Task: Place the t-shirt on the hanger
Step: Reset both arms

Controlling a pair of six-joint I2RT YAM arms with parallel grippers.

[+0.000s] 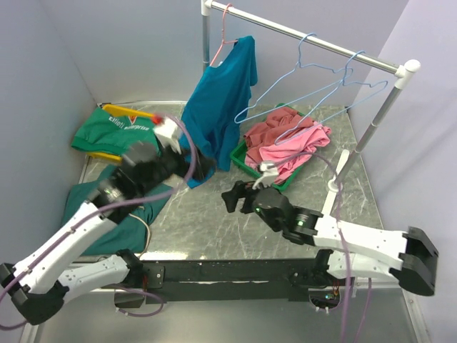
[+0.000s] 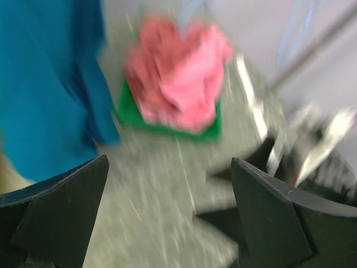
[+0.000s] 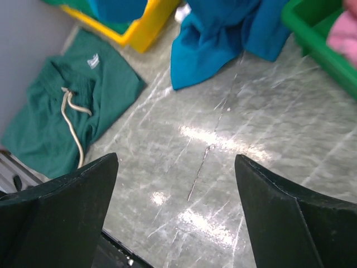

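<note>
The t-shirt point(image 1: 218, 107) hangs lengthwise from the hanger point(image 1: 221, 41) on the rail point(image 1: 314, 41), upper centre of the top view. The left end effector point(image 1: 187, 158), jaws apart and empty, is just beside its lower hem. The right end effector point(image 1: 239, 194), also spread and empty, is farther off.

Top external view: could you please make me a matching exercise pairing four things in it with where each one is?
1. t-shirt
2. pink clothes
3. light blue hangers
4. green lettered garment

A. in the green tray
B. bare on the rail
C. over the yellow bin
D. hanging from the pink hanger

Pairs: 1-D, 2-A, 3-B, 4-C.
</note>
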